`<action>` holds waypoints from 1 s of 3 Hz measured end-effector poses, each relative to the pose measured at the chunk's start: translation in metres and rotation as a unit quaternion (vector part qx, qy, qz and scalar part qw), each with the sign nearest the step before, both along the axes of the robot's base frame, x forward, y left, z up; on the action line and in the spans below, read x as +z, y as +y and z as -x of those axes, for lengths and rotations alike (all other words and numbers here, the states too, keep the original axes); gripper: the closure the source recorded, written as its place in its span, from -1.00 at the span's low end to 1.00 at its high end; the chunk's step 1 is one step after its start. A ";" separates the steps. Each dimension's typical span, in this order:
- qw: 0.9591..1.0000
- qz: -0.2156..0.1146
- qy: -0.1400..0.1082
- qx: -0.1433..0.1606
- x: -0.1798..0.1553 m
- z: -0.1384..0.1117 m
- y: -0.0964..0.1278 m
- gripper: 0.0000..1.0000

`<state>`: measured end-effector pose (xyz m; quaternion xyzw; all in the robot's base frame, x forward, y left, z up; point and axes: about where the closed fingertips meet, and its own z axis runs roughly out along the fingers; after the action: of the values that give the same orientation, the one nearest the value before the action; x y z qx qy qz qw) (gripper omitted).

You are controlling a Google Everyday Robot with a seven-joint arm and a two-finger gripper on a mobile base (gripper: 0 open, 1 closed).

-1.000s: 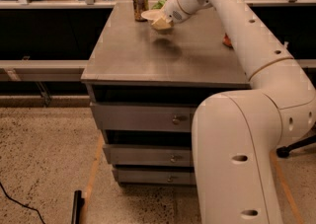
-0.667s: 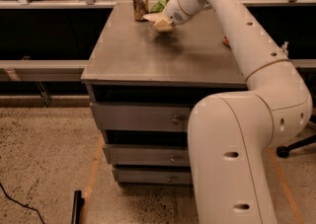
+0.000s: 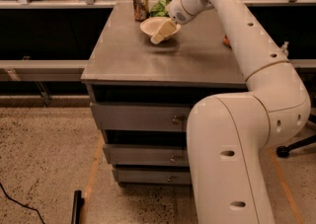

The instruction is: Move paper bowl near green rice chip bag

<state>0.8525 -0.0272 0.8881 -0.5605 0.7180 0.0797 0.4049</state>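
The paper bowl (image 3: 149,24) sits at the far end of the grey desk (image 3: 148,57). It is round, so it has no long side. Its open side faces up, and it looks almost flat, not tipped over.

The pincer (image 3: 160,34) comes down from the right and is on the bowl's near right edge. It is open and has let go of the bowl. I cannot tell if the bowl is touching the desk.

The green rice chip bag (image 3: 160,7) is just behind the bowl, at the back edge of the desk. Part of it is hidden by the white arm (image 3: 247,35), so I cannot tell which way it points. The bowl and the bag are very near each other.

A brownish can (image 3: 140,3) stands up straight just left of the bag and just behind the bowl. The desk has drawers (image 3: 143,117) under it.
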 end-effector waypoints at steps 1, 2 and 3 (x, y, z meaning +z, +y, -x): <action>1.000 0.000 0.000 0.000 0.000 0.000 -0.001 -1.00; 1.000 -0.008 -0.025 0.015 0.034 0.022 -0.016 -1.00; 0.994 -0.060 -0.085 0.021 0.110 0.077 -0.054 -1.00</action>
<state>0.7757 -0.0811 0.9983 -0.5545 0.6631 0.0830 0.4959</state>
